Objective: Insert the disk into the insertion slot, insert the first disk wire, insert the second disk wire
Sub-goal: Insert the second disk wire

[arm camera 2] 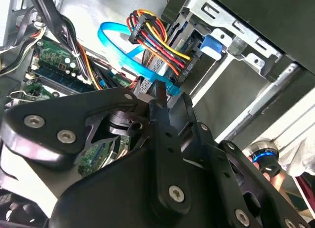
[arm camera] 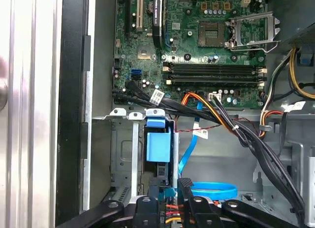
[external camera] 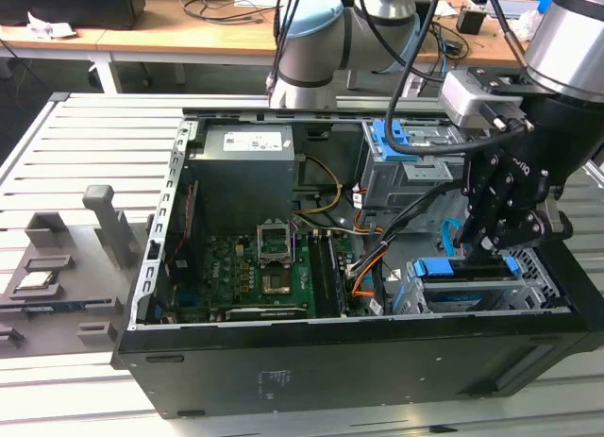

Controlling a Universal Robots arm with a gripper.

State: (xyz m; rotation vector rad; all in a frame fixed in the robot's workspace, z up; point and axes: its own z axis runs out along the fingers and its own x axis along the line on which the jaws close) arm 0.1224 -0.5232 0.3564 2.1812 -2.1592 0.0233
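The disk (external camera: 462, 270), framed by its blue carrier (arm camera: 158, 145), sits inside the insertion slot (external camera: 530, 284), a silver perforated cage at the case's front corner on the exterior view's right. My gripper (external camera: 495, 243) hangs right over it. In both wrist views the black fingers (arm camera 2: 158, 97) pinch the plug end of the second disk wire (arm camera 2: 115, 38), a flat light-blue cable that loops away (arm camera: 211, 188). The first disk wire (arm camera 2: 162, 46), an orange, red, yellow and black bundle, ends in a black plug (arm camera 2: 184, 69) just beyond the fingertips, against the drive's edge.
The open case holds a green motherboard (external camera: 255, 267), a grey power supply (external camera: 247, 163) and a taller grey bay with a blue latch (external camera: 406, 159) behind the cage. Thick black cables (arm camera: 241, 137) cross beside the slot. Grey fixtures (external camera: 104, 220) stand on the slatted table.
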